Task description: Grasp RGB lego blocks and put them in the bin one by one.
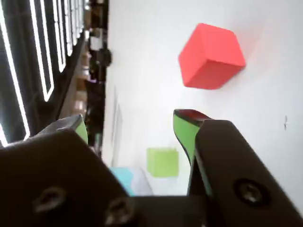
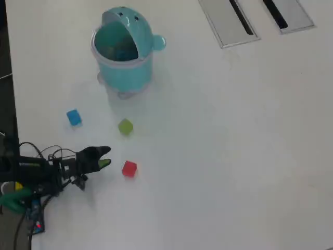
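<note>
In the overhead view the red lego block [image 2: 129, 169] lies just right of my gripper [image 2: 107, 157], a short gap away. The yellow-green block [image 2: 125, 126] sits farther up the table and the blue block [image 2: 74, 117] to its left. Beyond them stands the teal bin [image 2: 127, 73], whose dark inside shows. In the wrist view my gripper [image 1: 132, 124] is open, its green-padded fingers wide apart with nothing between them. The red block [image 1: 210, 56] lies ahead and to the right of the right finger. Through the gap I see the yellow-green block [image 1: 162, 162] and part of the bin [image 1: 124, 176].
Two flat grey panels with black slots [image 2: 229, 21] are set into the white table at the top right of the overhead view. The arm's body and cables [image 2: 31, 174] lie at the left edge. A dark strip with bright light bars [image 1: 28, 56] fills the wrist view's left.
</note>
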`<act>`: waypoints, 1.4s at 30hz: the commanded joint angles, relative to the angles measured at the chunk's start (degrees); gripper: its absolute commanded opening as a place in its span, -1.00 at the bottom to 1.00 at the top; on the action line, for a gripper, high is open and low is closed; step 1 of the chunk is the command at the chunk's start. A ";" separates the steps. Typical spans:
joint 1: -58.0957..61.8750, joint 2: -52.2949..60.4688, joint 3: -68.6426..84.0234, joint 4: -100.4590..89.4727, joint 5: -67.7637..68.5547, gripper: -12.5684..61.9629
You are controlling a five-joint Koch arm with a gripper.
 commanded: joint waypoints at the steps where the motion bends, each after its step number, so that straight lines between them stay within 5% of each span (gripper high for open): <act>1: 0.00 3.60 1.58 -5.71 -2.81 0.22; 23: 0.97 0.35 -15.47 -2.37 -36.65 0.18; 42: 3.78 -9.32 -30.41 22.06 -71.89 0.19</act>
